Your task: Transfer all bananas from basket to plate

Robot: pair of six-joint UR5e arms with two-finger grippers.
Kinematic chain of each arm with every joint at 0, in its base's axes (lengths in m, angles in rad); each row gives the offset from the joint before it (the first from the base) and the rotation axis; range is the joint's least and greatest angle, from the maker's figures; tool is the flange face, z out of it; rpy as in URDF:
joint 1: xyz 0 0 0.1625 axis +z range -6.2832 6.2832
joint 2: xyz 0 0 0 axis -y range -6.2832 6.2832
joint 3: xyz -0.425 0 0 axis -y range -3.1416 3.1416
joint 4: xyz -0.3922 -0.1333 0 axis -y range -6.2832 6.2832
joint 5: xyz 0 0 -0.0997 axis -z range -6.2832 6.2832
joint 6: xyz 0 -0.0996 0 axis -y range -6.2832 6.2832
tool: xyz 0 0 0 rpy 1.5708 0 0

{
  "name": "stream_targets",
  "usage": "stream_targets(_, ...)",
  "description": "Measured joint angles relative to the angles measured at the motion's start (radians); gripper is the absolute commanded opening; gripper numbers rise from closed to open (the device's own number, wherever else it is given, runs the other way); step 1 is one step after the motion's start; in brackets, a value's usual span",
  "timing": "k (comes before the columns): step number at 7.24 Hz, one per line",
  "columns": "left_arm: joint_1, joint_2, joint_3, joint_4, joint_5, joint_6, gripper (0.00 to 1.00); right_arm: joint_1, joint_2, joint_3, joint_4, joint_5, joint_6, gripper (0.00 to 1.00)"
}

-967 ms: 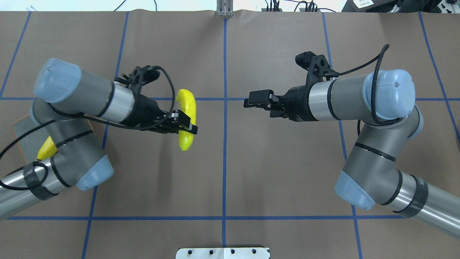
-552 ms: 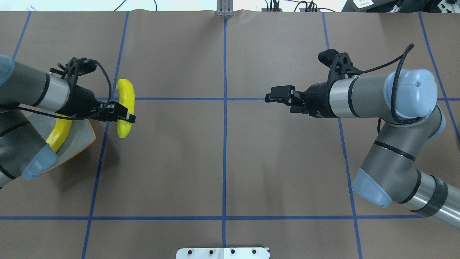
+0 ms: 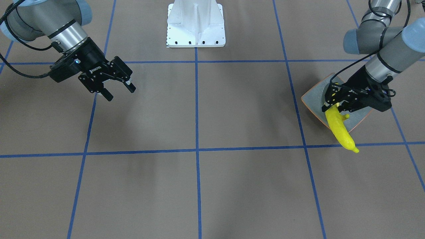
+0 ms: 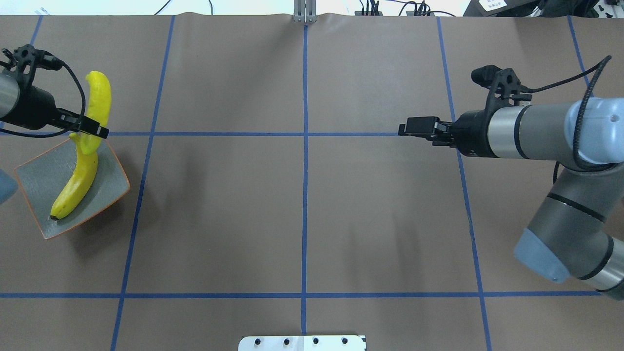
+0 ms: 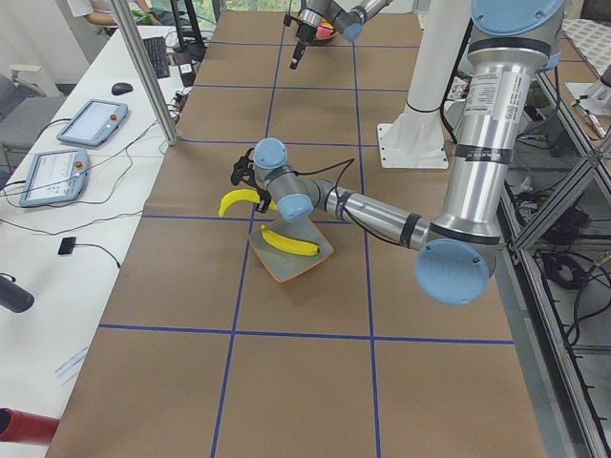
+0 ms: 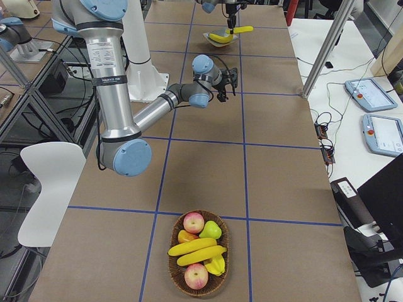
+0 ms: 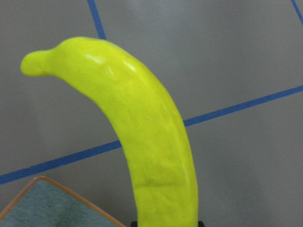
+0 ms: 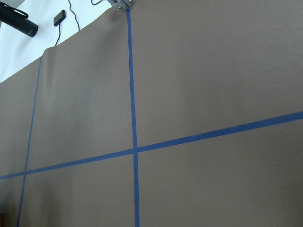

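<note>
My left gripper is shut on a yellow banana, held in the air over the far edge of the plate. The plate is a grey-green square dish with an orange rim, and a second banana lies across it. In the front-facing view the held banana hangs from the left gripper past the plate. It fills the left wrist view. My right gripper is open and empty above bare table. The basket holds two more bananas.
The wicker basket sits at the table's right end, seen whole only in the exterior right view, with apples and a green pear in it. The white robot base stands at the table's near-robot edge. Blue tape lines grid the brown table.
My left arm has swung left with the banana, from mid-table to above the plate's far edge. My right arm has drawn back to the right, its gripper empty throughout.
</note>
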Motion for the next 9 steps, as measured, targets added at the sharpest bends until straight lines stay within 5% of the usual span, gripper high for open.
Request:
stream_targets(4, -0.027, 0.089, -0.007, 0.021, 0.087, 0.139, 0.00, 0.167, -0.160, 0.003, 0.001, 0.139, -0.306, 1.00)
stream_targets(7, -0.048, 0.135, -0.027, 0.052, 0.186, 0.246, 0.00, 0.212, -0.203, -0.002, 0.003, 0.159, -0.426, 1.00)
stream_targets(9, -0.034, 0.164, -0.150, 0.280, 0.321, 0.366, 0.00, 0.227, -0.214, 0.005, 0.003, 0.158, -0.433, 1.00)
